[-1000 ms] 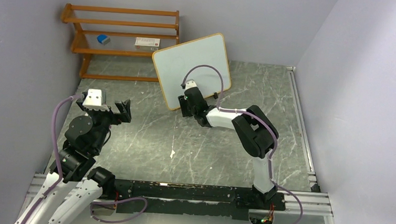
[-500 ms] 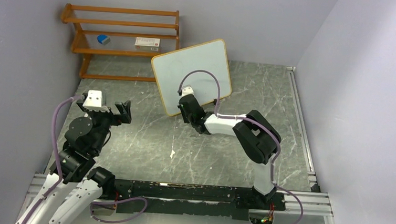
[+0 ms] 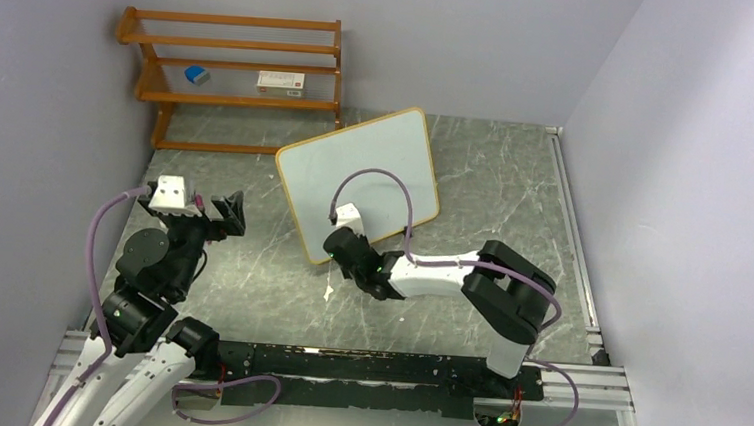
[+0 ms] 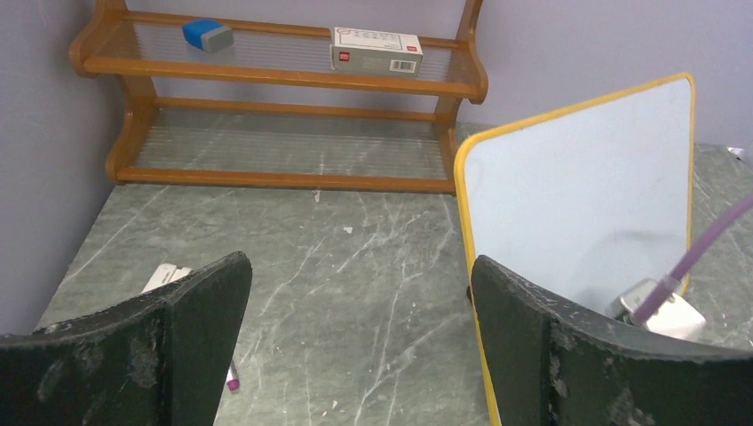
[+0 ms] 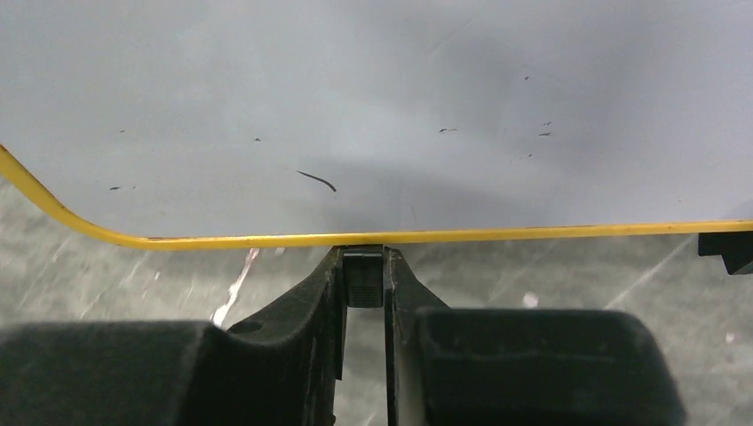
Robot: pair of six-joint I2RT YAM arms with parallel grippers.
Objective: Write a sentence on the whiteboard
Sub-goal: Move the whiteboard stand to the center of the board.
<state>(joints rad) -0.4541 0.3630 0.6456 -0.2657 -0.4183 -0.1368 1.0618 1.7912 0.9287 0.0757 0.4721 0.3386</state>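
Observation:
The whiteboard stands tilted at mid-table, white with a yellow-wood frame. It also shows in the left wrist view and fills the right wrist view. It carries no sentence, only a few tiny dark marks. My right gripper is at the board's lower edge, shut on one of its black feet. The other foot shows at the right. My left gripper is open and empty, left of the board. A marker's purple tip lies by its left finger.
A wooden shelf stands at the back left, holding a blue eraser and a small box. A white scrap lies on the grey stone tabletop near the right gripper. Walls close in on the left, back and right.
My right gripper has pulled the whiteboard by its foot toward the near side, away from the shelf. My left arm has shifted slightly left, its gripper still open.

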